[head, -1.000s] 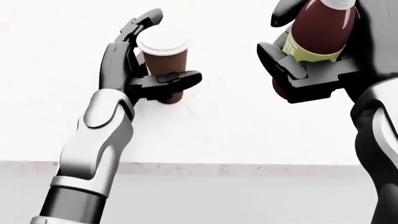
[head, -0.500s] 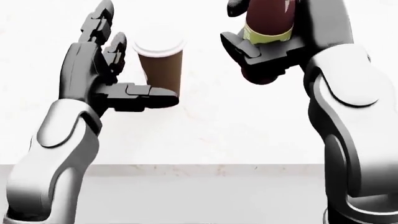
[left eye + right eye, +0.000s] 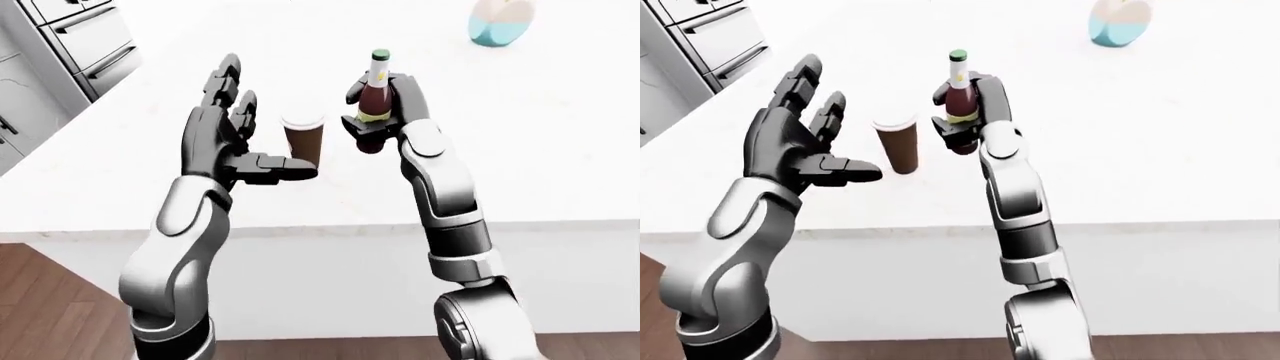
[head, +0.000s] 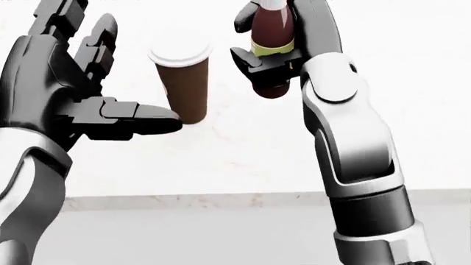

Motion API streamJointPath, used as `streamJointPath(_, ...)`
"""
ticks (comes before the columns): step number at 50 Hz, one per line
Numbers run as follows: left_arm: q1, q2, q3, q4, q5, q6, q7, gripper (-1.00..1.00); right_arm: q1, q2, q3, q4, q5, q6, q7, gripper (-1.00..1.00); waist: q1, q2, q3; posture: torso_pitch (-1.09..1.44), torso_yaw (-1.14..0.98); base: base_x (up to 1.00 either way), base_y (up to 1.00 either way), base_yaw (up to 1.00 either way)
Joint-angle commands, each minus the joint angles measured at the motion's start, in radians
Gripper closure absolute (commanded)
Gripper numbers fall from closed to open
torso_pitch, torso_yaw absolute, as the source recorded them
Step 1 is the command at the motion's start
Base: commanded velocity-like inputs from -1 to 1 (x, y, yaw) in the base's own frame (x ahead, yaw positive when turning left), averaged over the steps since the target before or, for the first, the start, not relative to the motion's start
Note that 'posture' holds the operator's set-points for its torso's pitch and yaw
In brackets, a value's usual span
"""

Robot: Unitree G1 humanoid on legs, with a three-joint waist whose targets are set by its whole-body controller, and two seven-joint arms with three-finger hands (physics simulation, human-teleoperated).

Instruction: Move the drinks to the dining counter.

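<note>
My right hand (image 4: pixel 276 66) grips the brown bottle (image 3: pixel 375 94) above the white counter (image 3: pixel 540 135). The coffee cup (image 4: pixel 181 83) stands beside my spread left hand (image 4: pixel 70 94), which has released it and pulled away.

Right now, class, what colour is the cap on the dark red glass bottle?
Green, on the dark red glass bottle; clearest in the left-eye view.

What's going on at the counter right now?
The right hand is shut on a dark bottle, holding it upright over the white counter. A brown lidded cup stands on the counter beside it. The left hand is open next to the cup, fingers spread, not gripping it. A pale blue object sits farther up the counter.
</note>
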Motion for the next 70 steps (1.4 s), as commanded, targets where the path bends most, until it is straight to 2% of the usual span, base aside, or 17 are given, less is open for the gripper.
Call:
streamJointPath(1, -0.027, 0.008, 0.015, -0.034, -0.012, -0.027, 0.007, -1.00, -0.039, 0.004, -0.004, -0.012, -0.005, -0.083, -0.036, 1.00, 0.000, 0.002, -0.030, 0.00, 0.00, 0.00, 0.00, 0.00)
streamJointPath(13, -0.002, 0.016, 0.019, -0.089, -0.049, -0.014, 0.028, -1.00, -0.033, 0.025, 0.003, 0.084, 0.002, -0.150, -0.076, 1.00, 0.000, 0.001, -0.031, 0.00, 0.00, 0.00, 0.00, 0.00)
streamJointPath(24, 0.006, 0.025, 0.027, -0.079, -0.064, -0.032, 0.033, -1.00, -0.031, 0.027, 0.003, 0.151, 0.009, -0.120, -0.093, 1.00, 0.001, 0.000, -0.032, 0.00, 0.00, 0.00, 0.00, 0.00)
streamJointPath(34, 0.004, 0.029, 0.025, -0.084, -0.070, -0.031, 0.041, -1.00, -0.020, 0.029, 0.000, 0.203, 0.015, -0.149, -0.101, 1.00, 0.002, 0.000, -0.032, 0.00, 0.00, 0.00, 0.00, 0.00)
streamJointPath(35, 0.004, 0.030, 0.026, -0.082, -0.069, -0.032, 0.040, -1.00, -0.020, 0.030, 0.001, 0.206, 0.016, -0.153, -0.101, 0.97, 0.002, 0.001, -0.032, 0.00, 0.00, 0.00, 0.00, 0.00)
streamJointPath(37, 0.004, 0.030, 0.027, -0.082, -0.070, -0.032, 0.040, -1.00, -0.018, 0.029, 0.001, 0.203, 0.016, -0.151, -0.101, 0.72, 0.002, 0.001, -0.033, 0.00, 0.00, 0.00, 0.00, 0.00)
streamJointPath(39, 0.003, 0.030, 0.026, -0.086, -0.071, -0.029, 0.041, -1.00, -0.018, 0.028, 0.000, 0.203, 0.016, -0.152, -0.102, 0.61, 0.002, 0.001, -0.034, 0.00, 0.00, 0.00, 0.00, 0.00)
streamJointPath(43, 0.004, 0.029, 0.024, -0.086, -0.070, -0.031, 0.041, -1.00, -0.013, 0.029, 0.002, 0.200, 0.015, -0.151, -0.101, 0.58, 0.003, 0.000, -0.033, 0.00, 0.00, 0.00, 0.00, 0.00)
streamJointPath(49, 0.012, 0.025, 0.022, -0.077, -0.062, -0.049, 0.034, -1.00, -0.004, 0.030, 0.001, 0.219, 0.017, -0.175, -0.100, 0.24, 0.003, 0.000, -0.034, 0.00, 0.00, 0.00, 0.00, 0.00)
streamJointPath(56, 0.018, 0.021, 0.020, -0.077, -0.058, -0.054, 0.032, -1.00, 0.002, 0.030, 0.002, 0.232, 0.017, -0.194, -0.093, 0.01, 0.003, -0.001, -0.036, 0.00, 0.00, 0.00, 0.00, 0.00)
streamJointPath(61, 0.015, 0.022, 0.024, -0.079, -0.061, -0.049, 0.034, -1.00, 0.001, 0.030, 0.001, 0.239, 0.019, -0.196, -0.092, -0.36, 0.003, -0.001, -0.037, 0.00, 0.00, 0.00, 0.00, 0.00)
streamJointPath(66, 0.011, 0.023, 0.023, -0.084, -0.065, -0.041, 0.040, -1.00, 0.003, 0.029, 0.001, 0.235, 0.020, -0.193, -0.092, -0.59, 0.003, -0.001, -0.037, 0.00, 0.00, 0.00, 0.00, 0.00)
streamJointPath(70, 0.011, 0.024, 0.024, -0.085, -0.066, -0.041, 0.041, -1.00, 0.003, 0.028, 0.000, 0.235, 0.020, -0.193, -0.090, -0.61, 0.003, 0.000, -0.038, 0.00, 0.00, 0.00, 0.00, 0.00)
